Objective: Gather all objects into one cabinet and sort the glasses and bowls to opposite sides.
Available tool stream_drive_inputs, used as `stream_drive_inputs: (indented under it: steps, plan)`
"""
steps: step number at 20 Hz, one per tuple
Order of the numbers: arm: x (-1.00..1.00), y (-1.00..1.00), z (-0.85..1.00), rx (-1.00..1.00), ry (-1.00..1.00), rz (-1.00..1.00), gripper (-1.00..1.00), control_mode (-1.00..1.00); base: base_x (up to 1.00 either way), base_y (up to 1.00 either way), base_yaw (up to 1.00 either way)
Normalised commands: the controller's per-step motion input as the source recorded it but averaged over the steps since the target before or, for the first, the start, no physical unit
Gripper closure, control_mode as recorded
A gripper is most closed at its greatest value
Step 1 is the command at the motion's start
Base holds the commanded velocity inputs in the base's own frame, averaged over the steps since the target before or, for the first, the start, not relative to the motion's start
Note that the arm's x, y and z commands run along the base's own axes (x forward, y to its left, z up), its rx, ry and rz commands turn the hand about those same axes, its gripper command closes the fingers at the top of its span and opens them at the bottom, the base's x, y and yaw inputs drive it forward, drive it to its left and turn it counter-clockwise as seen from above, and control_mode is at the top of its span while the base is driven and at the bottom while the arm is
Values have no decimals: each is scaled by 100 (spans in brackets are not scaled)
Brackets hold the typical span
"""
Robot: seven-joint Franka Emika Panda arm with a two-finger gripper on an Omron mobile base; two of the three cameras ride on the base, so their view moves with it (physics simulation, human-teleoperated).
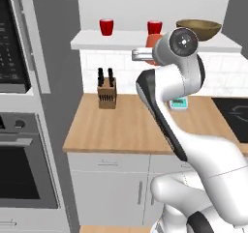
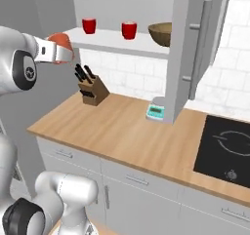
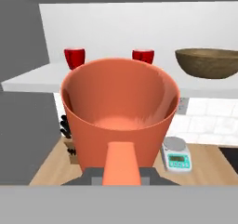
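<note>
Up front, empty salmon-orange cup [image 3: 120, 114] clamped in the hand [image 2: 57, 51]; two red cups [image 1: 106, 27] and wooden bowl [image 1: 198, 29] inside cabinet [image 1: 97, 39].

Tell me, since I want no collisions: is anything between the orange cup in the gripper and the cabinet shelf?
Nothing visible blocks it. The orange cup, held in the shut gripper, faces the open front of the cabinet shelf. The gap between the two red cups looks free; the wooden bowl sits off to the right.

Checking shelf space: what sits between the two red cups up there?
Nothing: in the right base view, the shelf is bare between the left red cup and the right red cup.
</note>
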Motion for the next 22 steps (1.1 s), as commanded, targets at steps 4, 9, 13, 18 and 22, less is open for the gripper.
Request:
stream_drive_inputs:
  steps: [4, 9, 13, 18, 22]
  plan:
    - [0, 0, 0, 0, 0, 0, 100, 100, 88, 10, -33]
    - [0, 0, 0, 0, 0, 0, 100, 100, 85, -7, -34]
    - [0, 0, 0, 0, 0, 0, 100, 100, 34, 0, -9]
    - [0, 0, 0, 0, 0, 0, 100, 100, 3, 2, 0]
    - [0, 0, 0, 0, 0, 0, 100, 100, 37, 18, 1]
